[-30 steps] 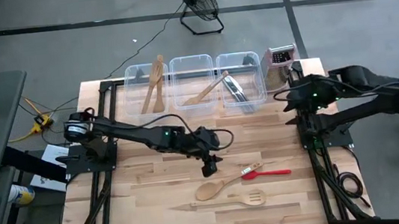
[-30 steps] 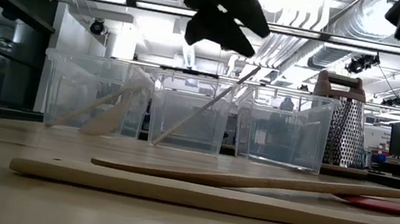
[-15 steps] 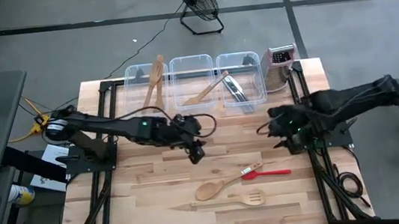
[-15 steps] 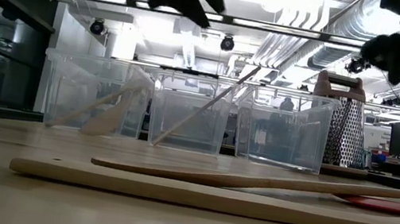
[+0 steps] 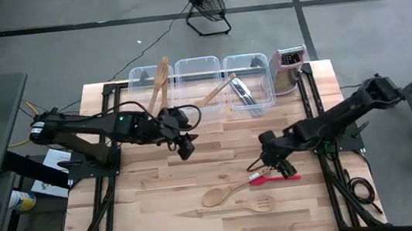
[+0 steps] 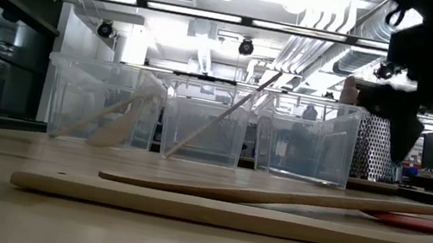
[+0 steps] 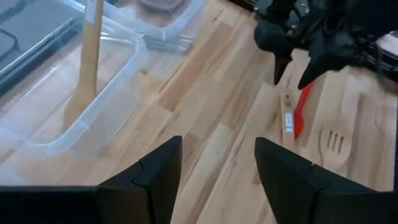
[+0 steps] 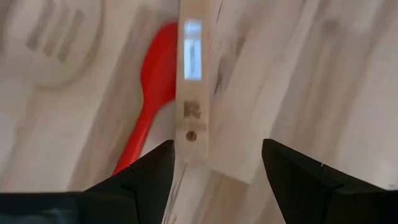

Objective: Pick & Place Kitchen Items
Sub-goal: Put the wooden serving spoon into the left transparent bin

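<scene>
Right end effector (image 5: 264, 158), jaws wide, empty, hovers over wooden spoon (image 5: 228, 190) handle end, just beside red spatula (image 5: 277, 176) on the surface (image 5: 152, 191). To do it well: center handle btwn jaws, descend straight, avoid pinching spatula too. Handle label unreadable. Left end effector (image 5: 185, 149), partly open, empty, waits near tubs (image 5: 201, 86).

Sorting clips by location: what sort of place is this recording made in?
Most likely a robotics lab or workshop, not a real kitchen. The butcher-block table sits on a bare concrete floor with a floor fan nearby, and the low view shows exposed ceiling ducts and strip lights.
</scene>
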Robot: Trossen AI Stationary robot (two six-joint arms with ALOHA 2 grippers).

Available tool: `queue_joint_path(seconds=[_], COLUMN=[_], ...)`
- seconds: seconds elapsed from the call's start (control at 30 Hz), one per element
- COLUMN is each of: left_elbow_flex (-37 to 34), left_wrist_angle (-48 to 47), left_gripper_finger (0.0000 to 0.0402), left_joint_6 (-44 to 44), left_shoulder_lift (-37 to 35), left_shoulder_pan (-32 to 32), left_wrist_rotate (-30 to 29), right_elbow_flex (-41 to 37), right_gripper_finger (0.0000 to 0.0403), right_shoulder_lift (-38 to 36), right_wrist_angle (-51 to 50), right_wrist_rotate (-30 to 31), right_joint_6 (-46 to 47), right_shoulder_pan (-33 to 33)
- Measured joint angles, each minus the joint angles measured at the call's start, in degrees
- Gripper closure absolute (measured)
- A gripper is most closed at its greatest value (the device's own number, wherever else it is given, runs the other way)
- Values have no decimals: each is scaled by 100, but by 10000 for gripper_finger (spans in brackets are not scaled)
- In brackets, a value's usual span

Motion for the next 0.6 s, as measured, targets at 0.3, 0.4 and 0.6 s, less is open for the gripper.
queue_joint_path(seconds=[0.3,0.4,0.6], left_elbow_flex=[-7,-6,-6], left_wrist_angle=[-519,-588,-612], left_gripper_finger=[201,201,201], left_joint_6=[-50,-51,-51], left_shoulder_lift=[-115,-118,-118], left_shoulder_pan=[1,1,1], left_wrist_rotate=[4,7,10], right_elbow_flex=[-2,0,26], right_gripper_finger=[163,163,169], right_shoulder_lift=[971,1135,1457], right_wrist_angle=[359,659,899], right_wrist_rotate=[-175,-132,-15], right_joint_6=[181,342,634], right_shoulder_pan=[259,342,380])
